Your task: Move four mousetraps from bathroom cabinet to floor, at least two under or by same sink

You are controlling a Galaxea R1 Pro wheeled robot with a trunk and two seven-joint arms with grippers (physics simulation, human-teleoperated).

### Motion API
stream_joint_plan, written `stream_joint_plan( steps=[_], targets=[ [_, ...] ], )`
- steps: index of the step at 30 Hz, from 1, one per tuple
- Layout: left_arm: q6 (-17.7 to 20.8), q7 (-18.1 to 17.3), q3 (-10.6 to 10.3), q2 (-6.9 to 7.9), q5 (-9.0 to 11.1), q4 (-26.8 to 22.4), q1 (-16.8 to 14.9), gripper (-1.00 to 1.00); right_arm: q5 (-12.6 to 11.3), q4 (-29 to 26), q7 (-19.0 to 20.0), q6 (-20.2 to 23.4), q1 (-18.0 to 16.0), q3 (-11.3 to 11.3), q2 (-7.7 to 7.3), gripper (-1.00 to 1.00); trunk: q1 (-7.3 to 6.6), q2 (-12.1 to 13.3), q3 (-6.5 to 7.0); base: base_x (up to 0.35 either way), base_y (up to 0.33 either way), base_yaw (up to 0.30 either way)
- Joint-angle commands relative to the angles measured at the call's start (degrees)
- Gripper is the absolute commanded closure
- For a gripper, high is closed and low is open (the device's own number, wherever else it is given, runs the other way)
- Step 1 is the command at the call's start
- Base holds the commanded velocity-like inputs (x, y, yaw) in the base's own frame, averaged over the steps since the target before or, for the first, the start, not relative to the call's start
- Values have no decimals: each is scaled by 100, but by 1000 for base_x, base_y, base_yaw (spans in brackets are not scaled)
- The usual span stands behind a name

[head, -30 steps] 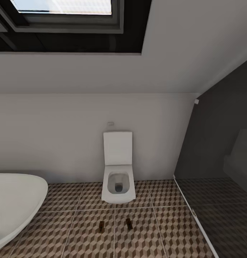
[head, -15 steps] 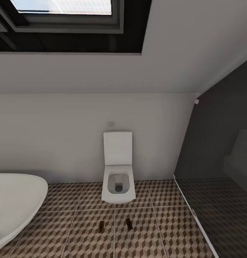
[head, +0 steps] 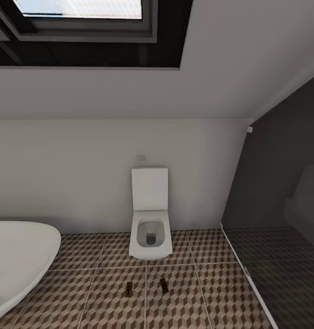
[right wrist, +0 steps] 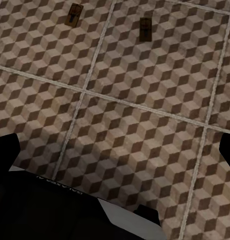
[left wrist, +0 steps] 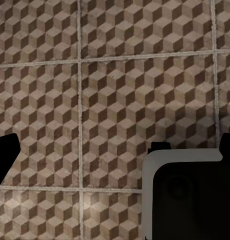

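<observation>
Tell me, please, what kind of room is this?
A bathroom, most likely: a white toilet stands against the wall, the rim of a white bathtub shows beside it, and the floor is tiled in a cube pattern.

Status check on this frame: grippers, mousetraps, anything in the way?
Both grippers wide open, empty, over tile. Two mousetraps flat on the bathroom floor, in front of the toilet, apart; no sink beside them. Nothing blocking.

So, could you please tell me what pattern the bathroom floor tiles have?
The bathroom floor has a brown-and-beige cube pattern with pale grout lines, clearest in the left wrist view.
</observation>
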Motion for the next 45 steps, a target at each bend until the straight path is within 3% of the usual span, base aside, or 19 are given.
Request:
stream_joint_plan(
  steps=[1, 45],
  targets=[
    [-31, 8, -47, -3, 24, 19, -9, -100, 33, 7, -1, -19, -6, -16, 1, -100, 3, -13, -13, 0, 0, 0],
    [-32, 8, -46, -3, 24, 19, -9, -100, 33, 7, -2, -19, -6, -16, 0, -100, 3, -13, -13, 0, 0, 0]
  ],
)
